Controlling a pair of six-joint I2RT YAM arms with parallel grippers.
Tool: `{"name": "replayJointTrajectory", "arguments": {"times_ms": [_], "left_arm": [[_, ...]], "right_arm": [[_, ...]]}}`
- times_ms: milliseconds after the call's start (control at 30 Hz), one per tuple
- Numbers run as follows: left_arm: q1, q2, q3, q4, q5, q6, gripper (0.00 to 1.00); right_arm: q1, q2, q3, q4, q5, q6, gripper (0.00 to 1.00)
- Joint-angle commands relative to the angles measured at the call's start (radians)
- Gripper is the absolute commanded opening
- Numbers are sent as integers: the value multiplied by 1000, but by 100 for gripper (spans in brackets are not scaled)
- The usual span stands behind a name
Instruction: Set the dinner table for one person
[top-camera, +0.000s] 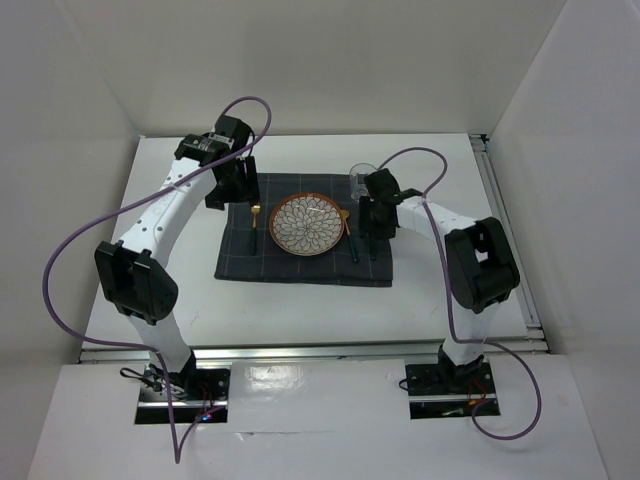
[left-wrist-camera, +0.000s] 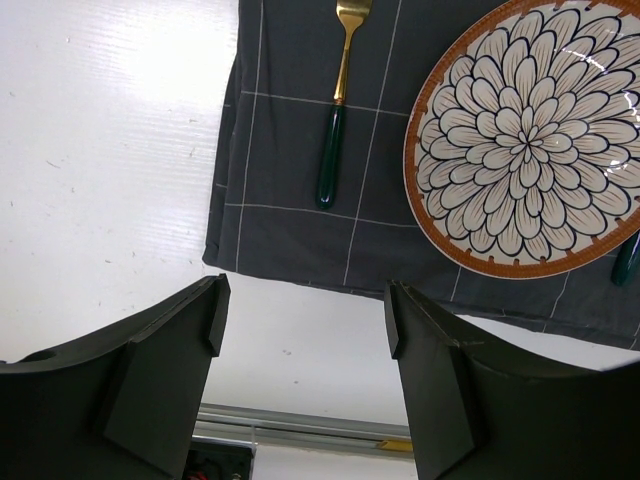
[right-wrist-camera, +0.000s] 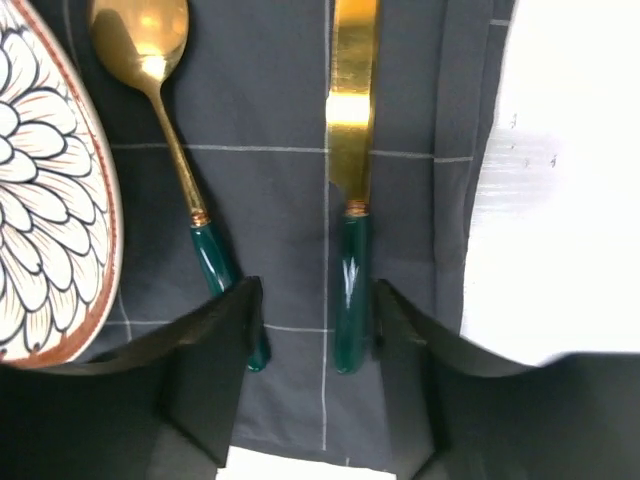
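White walls close in around the dinner table (top-camera: 300, 312), a broad, flat, matte white slab that carries everything else. On its middle lies a dark grey cloth placemat (left-wrist-camera: 290, 230), soft-woven, crossed by thin pale lines into checks, with one side edge folded over a little. A round glossy plate (top-camera: 310, 224) sits on the mat, cream with dark-outlined petals fanning from the centre and a rust-brown rim. Left of it lies a fork (left-wrist-camera: 329, 150), gold metal with a shiny deep green handle. To the plate's right lie a spoon (right-wrist-camera: 213, 255) and a knife (right-wrist-camera: 350, 200) of the same make, side by side and apart. My left pincer (left-wrist-camera: 300, 310) hangs raised by the mat's left part, black fingers spread wide, holding nothing. My right pincer (right-wrist-camera: 318, 305) is spread too, low over the mat, the knife's handle between its fingers; whether they touch it I cannot tell. A clear glass (top-camera: 358, 172) stands by the mat's far right corner, partly hidden behind my right wrist.
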Motion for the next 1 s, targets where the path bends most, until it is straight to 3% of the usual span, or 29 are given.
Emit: {"name": "replayJointTrajectory", "arguments": {"times_ms": [0,33,167,200,233,333,500,967], "left_arm": [[-3,-34,4,-7,-6,-23,80],[-3,-34,4,-7,-6,-23,80],[-3,-43,22,-7,-6,-23,80],[-3,-43,31,-7,-6,-23,80],[-3,-43,31,-7,-6,-23,80],[-3,-52,50,-16,5,-23,80],[-3,-152,-22,76,64,-14,80],[-3,-282,-78,170,84,-4,86]], "right_arm": [[-2,-16,46,29,-7,10,59],[-2,-38,46,17,2,10,59],[-11,-131,46,-41,31,19,81],[-24,-154,46,-55,51,37,95],[-49,-204,46,-83,85,48,100],[-113,-303,23,-133,219,146,100],[-230,-416,-27,-221,303,232,100],[-345,-588,-139,-210,268,217,100]]}}
